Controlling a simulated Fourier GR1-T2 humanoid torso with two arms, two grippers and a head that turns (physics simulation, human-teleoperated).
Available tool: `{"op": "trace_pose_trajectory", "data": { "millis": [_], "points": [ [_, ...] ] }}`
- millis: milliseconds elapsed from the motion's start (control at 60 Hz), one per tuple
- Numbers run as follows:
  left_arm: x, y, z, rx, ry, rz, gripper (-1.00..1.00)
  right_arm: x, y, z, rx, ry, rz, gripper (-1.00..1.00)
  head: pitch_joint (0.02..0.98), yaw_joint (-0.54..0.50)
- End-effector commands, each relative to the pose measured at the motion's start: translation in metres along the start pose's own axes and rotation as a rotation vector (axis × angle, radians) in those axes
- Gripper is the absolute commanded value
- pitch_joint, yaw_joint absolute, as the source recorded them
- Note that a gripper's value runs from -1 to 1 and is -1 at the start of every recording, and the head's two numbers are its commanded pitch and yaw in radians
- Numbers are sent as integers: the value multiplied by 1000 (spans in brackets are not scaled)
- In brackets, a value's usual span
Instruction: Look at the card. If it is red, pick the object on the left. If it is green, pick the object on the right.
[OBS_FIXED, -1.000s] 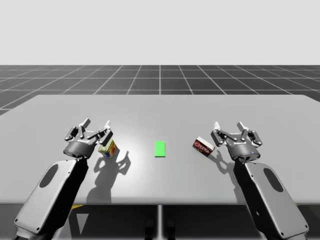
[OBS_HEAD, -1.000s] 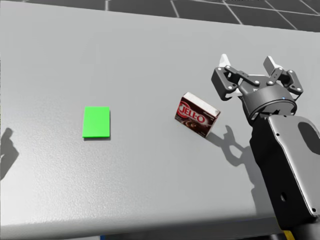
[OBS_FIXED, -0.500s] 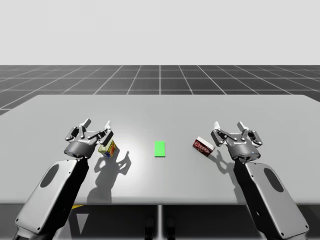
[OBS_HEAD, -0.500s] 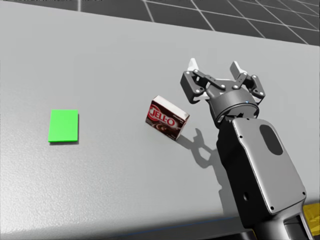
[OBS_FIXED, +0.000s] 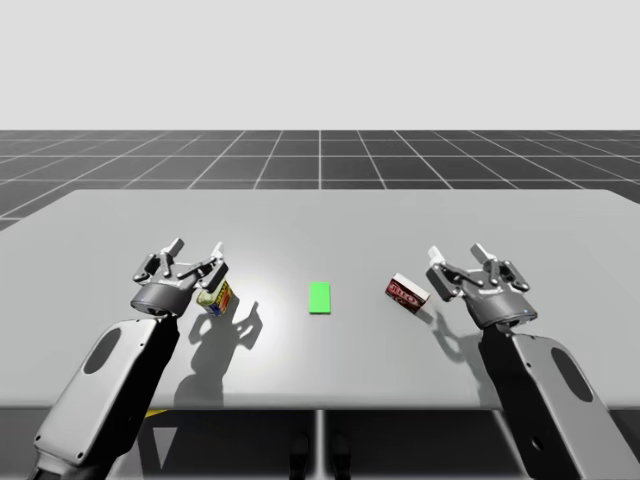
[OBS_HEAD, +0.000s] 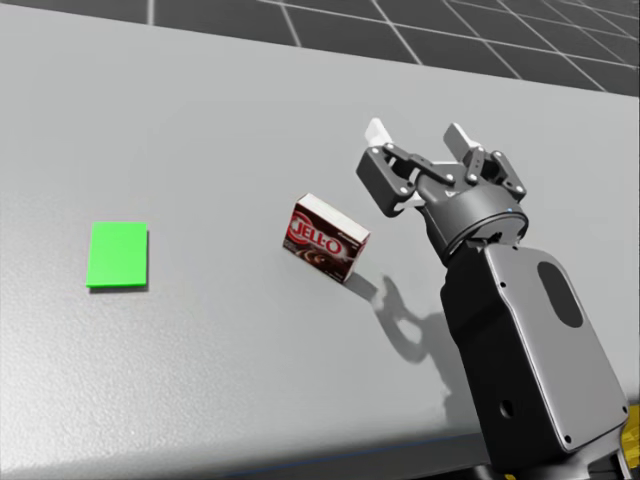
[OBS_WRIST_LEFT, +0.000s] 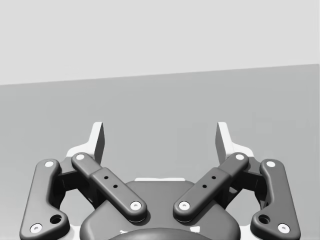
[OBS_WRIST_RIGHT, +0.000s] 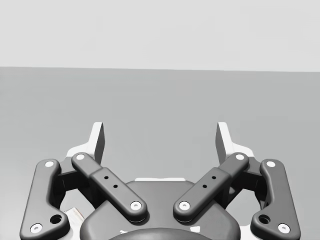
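**Hazard: Box Displacement on Approach**

The green card lies mid-table, selecting the dark red box toward the right edge. The right gripper stands just beside it, fingers spread, empty. A sideways approach may shove the box away; gripper height is hard to judge.

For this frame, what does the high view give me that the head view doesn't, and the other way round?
High view's own: my left gripper, open, with a small yellow box beside it, and the table across its full width.
Head view's own: a close look at the dark red box, with its pale top face, and the strip of bare table between it and my right gripper.
Shared: the green card, the dark red box, and my right gripper, open, beside that box.
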Motion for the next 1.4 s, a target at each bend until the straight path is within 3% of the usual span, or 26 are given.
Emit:
{"op": "trace_pose_trajectory", "data": {
  "millis": [17,100,250,417,533,683,933,967,1400],
  "points": [
    [-2,0,-1,-1,7,0,-1000,0,1,15,94,-39,-35,-1000,825,-346],
    [-3,0,-1,-2,9,-1,-1000,-7,-3,25,142,-30,14,-1000,826,-346],
    [-4,-1,-2,-3,11,-3,-1000,-21,-11,36,208,-22,59,-1000,827,-348],
    [-4,-1,-2,-3,11,-3,-1000,-34,-17,44,311,-4,49,-1000,823,-352],
    [-5,-1,-2,-4,11,-5,-1000,-46,-21,46,356,-1,71,-1000,821,-352],
    [-5,-1,-3,-7,11,-9,-1000,-68,-22,46,381,32,112,-1000,819,-353],
    [-4,-1,-2,-8,8,-11,-1000,-89,-22,38,409,94,122,-1000,820,-352],
    [-4,-1,-2,-8,7,-11,-1000,-91,-22,37,408,109,111,-1000,820,-350],
    [-2,0,-1,-8,0,-8,-1000,-105,-11,14,439,190,142,-1000,819,-344]
  ]
}}
